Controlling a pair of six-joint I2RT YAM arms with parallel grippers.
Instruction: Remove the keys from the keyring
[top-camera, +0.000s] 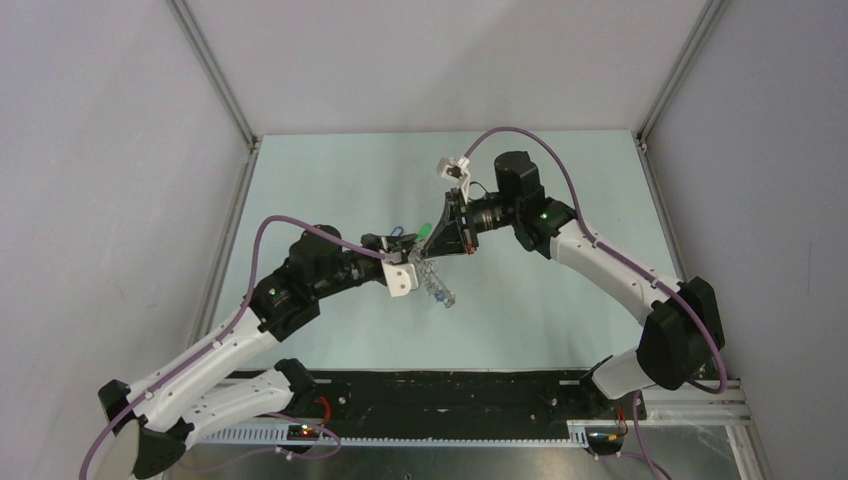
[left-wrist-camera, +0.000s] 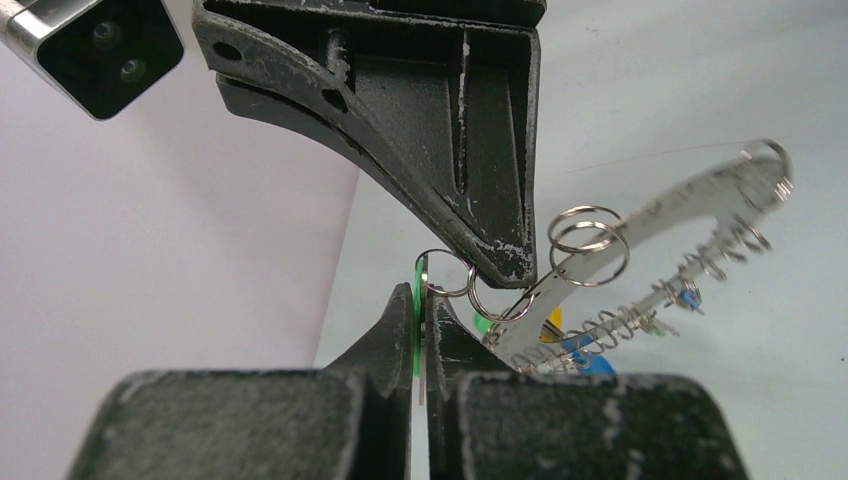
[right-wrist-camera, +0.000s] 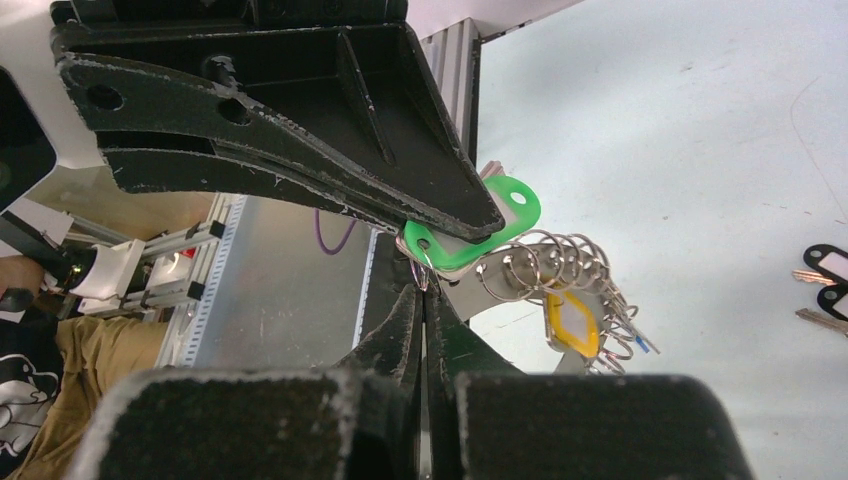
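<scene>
Keyring (left-wrist-camera: 650, 222) hanging in the air above the pale table (top-camera: 330, 180), a flat grey elongated loop, its open middle seen from the left wrist, tilted, with little wire split rings threaded along it. At one end of it the two arms meet nose to nose. The left gripper (left-wrist-camera: 422, 300) is clenched on a green tag (right-wrist-camera: 490, 222) that sits right against that end of the keyring, with the tag's thin green edge showing between the fingers. The right gripper (right-wrist-camera: 424, 292) stands on the opposite side of the same end. Its jaws are pressed tight together at the small wire loops there (whether it nips a loop or the keyring's own rim, I cannot make out). Bunched along the keyring hang the other keys (right-wrist-camera: 615, 315), with a yellow tag (right-wrist-camera: 570, 322) among them and a blue tag (left-wrist-camera: 592, 366) further along. Well away from the keyring, flat on the table, lie two loose keys (right-wrist-camera: 826, 258) with dark-rimmed tags.
</scene>
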